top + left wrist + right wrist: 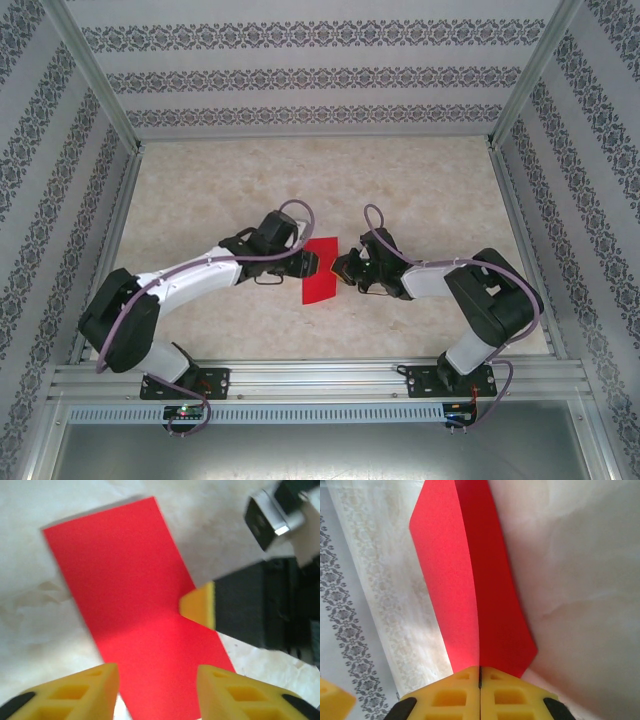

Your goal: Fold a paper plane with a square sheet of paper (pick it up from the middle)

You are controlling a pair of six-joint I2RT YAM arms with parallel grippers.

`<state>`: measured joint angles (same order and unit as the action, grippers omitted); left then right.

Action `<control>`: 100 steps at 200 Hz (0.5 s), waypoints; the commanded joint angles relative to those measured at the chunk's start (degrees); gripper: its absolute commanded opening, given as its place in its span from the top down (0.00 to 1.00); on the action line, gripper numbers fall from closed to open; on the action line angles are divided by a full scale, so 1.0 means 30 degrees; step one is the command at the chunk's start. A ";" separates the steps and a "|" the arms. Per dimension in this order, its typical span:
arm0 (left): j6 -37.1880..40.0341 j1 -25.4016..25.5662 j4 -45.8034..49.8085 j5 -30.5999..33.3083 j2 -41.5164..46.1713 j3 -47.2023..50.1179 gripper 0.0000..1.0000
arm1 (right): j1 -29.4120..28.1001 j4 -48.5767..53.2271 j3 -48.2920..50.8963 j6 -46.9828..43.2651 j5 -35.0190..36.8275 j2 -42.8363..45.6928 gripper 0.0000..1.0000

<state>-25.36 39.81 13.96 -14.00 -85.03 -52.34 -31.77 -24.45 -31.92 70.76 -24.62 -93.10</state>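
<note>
Where the two arms meet at the middle of the beige mottled table (200,190), the square sheet of paper (320,272) is found, bright red and bent along one straight crease into two long panels. Right gripper (480,690): yellow fingers pressed fully together, the near end of the sheet pinched between them exactly on the crease line, with one panel lit and the other in shade. Left gripper (156,680): yellow fingers held apart with a clear gap, nothing clamped, and red paper seen in the gap beyond the tips. From the left wrist, one yellow finger (199,605) of the right gripper is seen set against the sheet's right edge, with the dark body of that arm behind it covering part of the table. Surroundings: grey-patterned walls (300,70) on three sides, an aluminium rail (320,378) along the near edge carrying both bases, and purple cables (300,208) looped over each wrist.
</note>
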 commanded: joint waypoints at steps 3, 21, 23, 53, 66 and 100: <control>0.1959 0.1669 0.0929 0.1882 0.0639 0.0543 0.49 | 0.0045 0.0356 -0.0111 0.0419 0.0640 0.0361 0.90; 0.2442 0.2828 0.1147 0.2469 0.0518 0.0521 0.46 | 0.0116 0.0370 -0.0197 0.0246 0.0335 0.0272 0.85; 0.2513 0.2927 0.1185 0.2528 0.0470 0.0500 0.45 | 0.0127 0.0396 -0.0206 0.0220 0.0307 0.0294 0.85; 0.3589 0.4863 0.2250 0.3714 -0.0850 -0.0688 0.42 | 0.0392 0.0415 -0.0475 -0.0134 -0.0365 0.0067 0.80; 0.4061 0.5553 0.2925 0.4547 -0.1571 -0.1319 0.41 | 0.0460 0.0415 -0.0465 -0.0177 -0.0454 0.0121 0.80; 0.4891 0.6939 0.4166 0.5778 -0.3194 -0.2561 0.38 | 0.0742 0.0385 -0.0693 -0.0544 -0.1234 0.0158 0.81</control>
<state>-14.70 57.91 21.04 -2.22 -92.03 -56.95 -30.46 -23.57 -32.18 70.87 -25.82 -92.88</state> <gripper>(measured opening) 0.612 0.197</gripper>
